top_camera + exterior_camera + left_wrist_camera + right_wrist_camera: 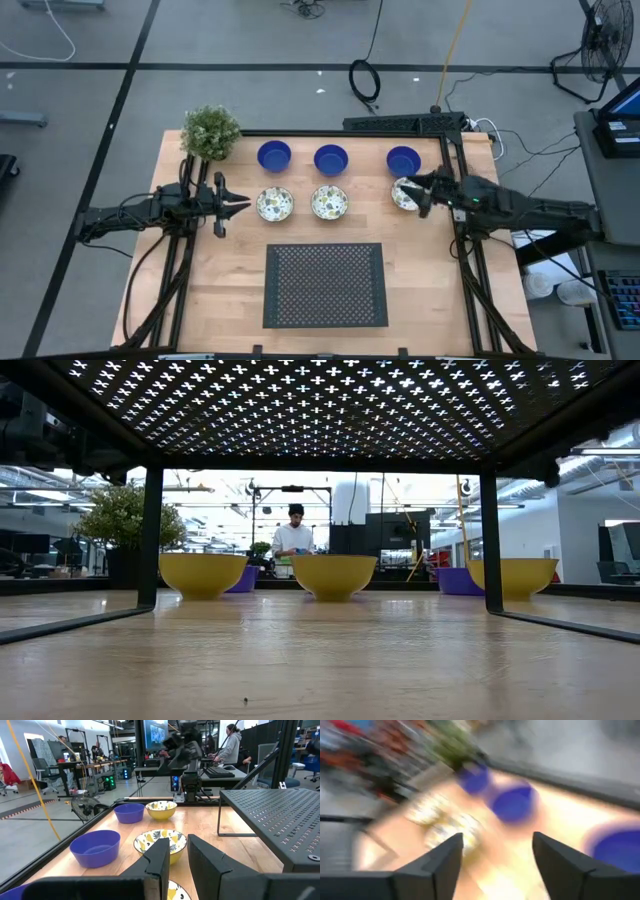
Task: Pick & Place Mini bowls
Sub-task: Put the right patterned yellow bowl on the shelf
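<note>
I see six bowls in two rows near the far edge of the table (pixel 200 290) — three blue bowls (pixel 331 159) behind, three speckled bowls (pixel 329 202) in front. My right gripper (pixel 422 192) is moving high above the speckled bowl nearest the right edge (pixel 404 195), its fingers spread apart in the wrist view and holding nothing. The left gripper (pixel 238 206) waits beside the leftmost speckled bowl, fingers nearly together, empty. To do this step well, I would line the right gripper up with the bowl, then come down to it with open fingers.
</note>
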`<state>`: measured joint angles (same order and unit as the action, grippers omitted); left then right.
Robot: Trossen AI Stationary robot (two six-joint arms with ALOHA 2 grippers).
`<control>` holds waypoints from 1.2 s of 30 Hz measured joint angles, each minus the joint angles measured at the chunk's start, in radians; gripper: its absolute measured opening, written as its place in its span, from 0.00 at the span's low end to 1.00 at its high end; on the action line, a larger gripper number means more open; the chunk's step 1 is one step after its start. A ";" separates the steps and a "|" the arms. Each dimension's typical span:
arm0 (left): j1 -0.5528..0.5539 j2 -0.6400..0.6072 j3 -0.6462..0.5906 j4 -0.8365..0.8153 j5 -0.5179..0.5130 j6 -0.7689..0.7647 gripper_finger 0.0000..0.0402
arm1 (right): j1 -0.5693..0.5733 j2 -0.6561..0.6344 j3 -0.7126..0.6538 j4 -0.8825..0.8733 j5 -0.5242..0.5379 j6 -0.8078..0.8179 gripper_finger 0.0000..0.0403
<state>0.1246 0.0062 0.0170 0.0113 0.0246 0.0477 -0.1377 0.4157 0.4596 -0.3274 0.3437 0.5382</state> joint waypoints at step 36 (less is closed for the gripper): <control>0.000 0.000 0.000 0.000 0.000 0.000 0.18 | -0.410 0.499 -0.057 -0.264 -0.131 0.316 0.65</control>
<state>0.1249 0.0059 0.0170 0.0116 0.0246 0.0478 -0.5478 0.9149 0.4030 -0.5914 0.2123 0.8542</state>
